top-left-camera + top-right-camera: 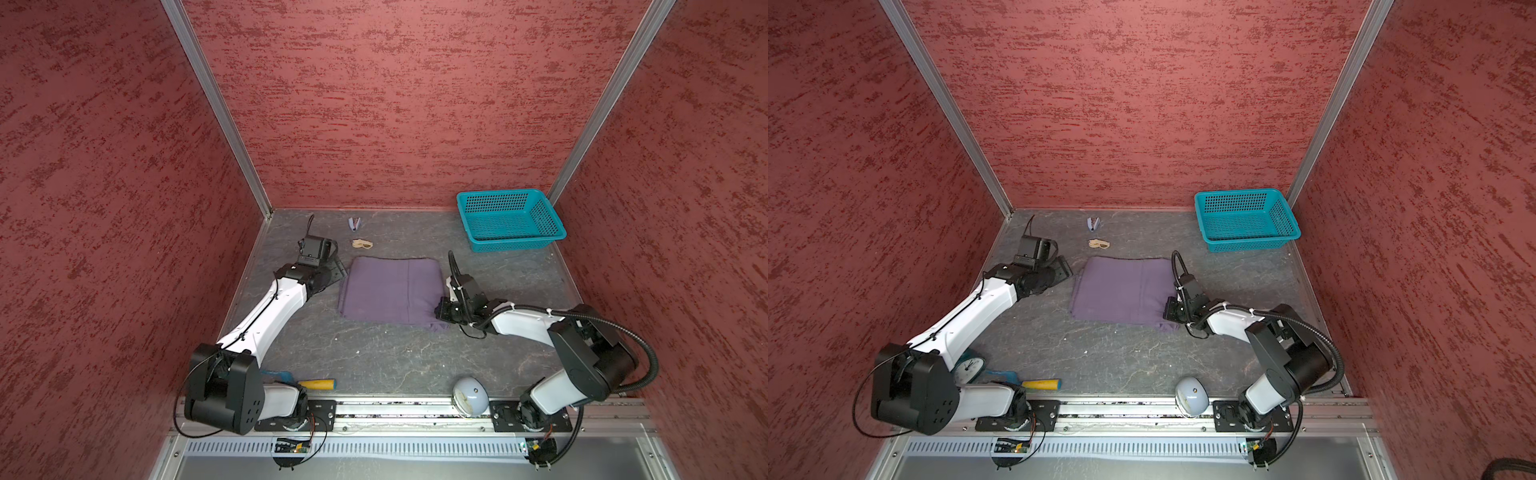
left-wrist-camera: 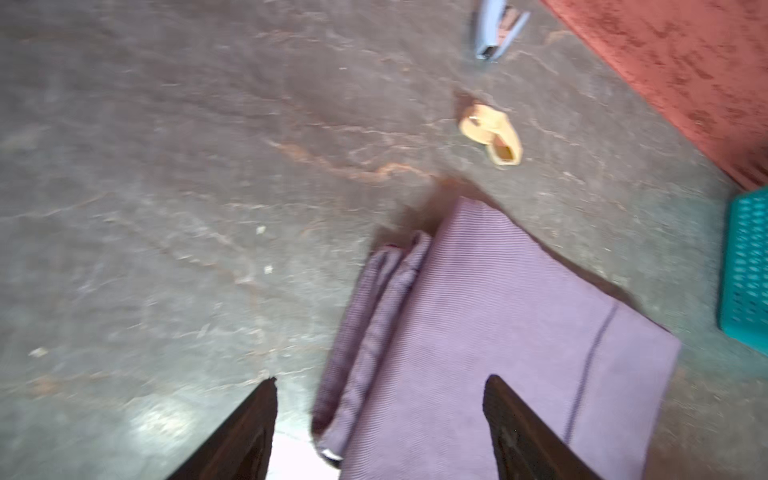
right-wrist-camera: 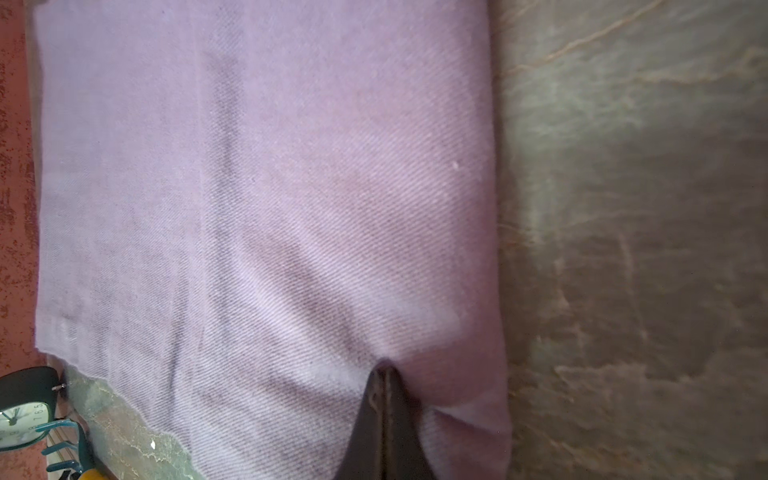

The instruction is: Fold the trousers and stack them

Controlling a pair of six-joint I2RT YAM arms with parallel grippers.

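Lavender-grey trousers (image 1: pixel 392 291), folded into a flat, nearly square packet, lie mid-table (image 1: pixel 374 361), somewhat nearer the back edge. A straight seam crosses the top layer. Stacked fold edges line the left side, and a lower layer peeks out at the near right corner.

I found open tabletop (image 1: pixel 374 357) in front of the trousers (image 1: pixel 390 291); behind them a tan object (image 1: pixel 362 245) and a bluish object (image 1: pixel 354 224) stood in the way; a basket (image 1: pixel 515 244) filled the far-right corner.
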